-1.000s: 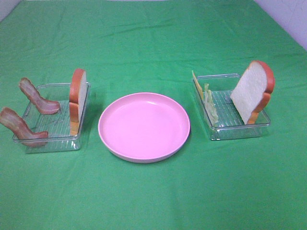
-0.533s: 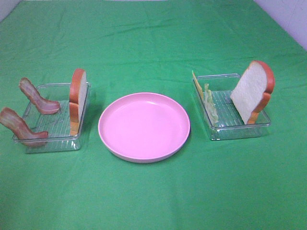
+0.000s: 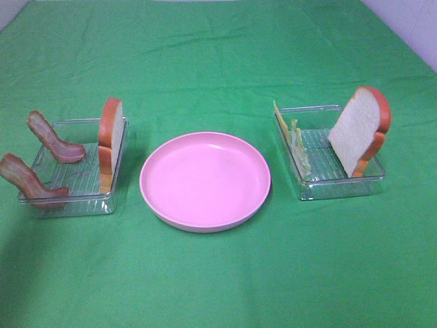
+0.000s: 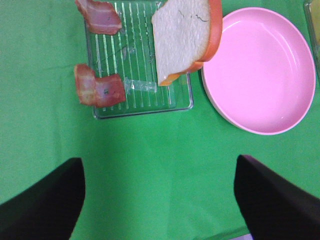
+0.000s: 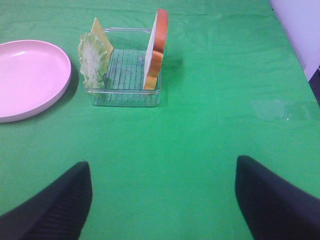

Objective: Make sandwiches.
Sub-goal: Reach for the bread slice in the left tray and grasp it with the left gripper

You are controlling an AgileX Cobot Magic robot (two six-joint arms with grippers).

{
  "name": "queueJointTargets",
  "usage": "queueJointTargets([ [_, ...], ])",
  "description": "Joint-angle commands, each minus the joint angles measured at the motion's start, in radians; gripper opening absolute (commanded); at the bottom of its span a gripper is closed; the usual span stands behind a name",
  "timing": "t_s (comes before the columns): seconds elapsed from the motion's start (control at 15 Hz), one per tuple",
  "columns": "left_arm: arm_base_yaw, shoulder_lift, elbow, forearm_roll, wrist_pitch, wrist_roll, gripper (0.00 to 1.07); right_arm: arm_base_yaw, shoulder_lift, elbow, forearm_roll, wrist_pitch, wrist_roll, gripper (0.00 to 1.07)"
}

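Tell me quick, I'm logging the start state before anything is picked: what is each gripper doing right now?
Left gripper: open, holding nothing.
Right gripper: open, holding nothing.

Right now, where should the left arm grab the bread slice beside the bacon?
Probably pinch the bread slice across its flat faces at the top crust, coming down from above: it stands on edge in the clear tray, top free, bacon strips apart.
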Motion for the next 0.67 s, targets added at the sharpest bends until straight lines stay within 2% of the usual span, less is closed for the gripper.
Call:
queueJointTargets([
  [0.07,-0.091,0.228,-0.147,0.007,-0.035,-0.016,0.76,-0.005,-0.014,0.005,-0.004,-0.008,-0.010,0.75],
  [0.13,-0.127,0.294,-0.202,0.032,-0.038,-0.063,0.76,-0.005,-0.014,0.005,-0.004,-0.008,-0.010,0.75],
  [0.33,-0.223,0.482,-0.376,0.169,0.012,-0.263,0.76,-0.005,-0.014,0.005,-0.004,-0.008,-0.010,0.75],
  [0.67,-0.354,0.724,-0.631,0.354,0.192,-0.441,0.76,-0.005,-0.014,0.005,-0.004,-0.008,-0.010,0.75],
])
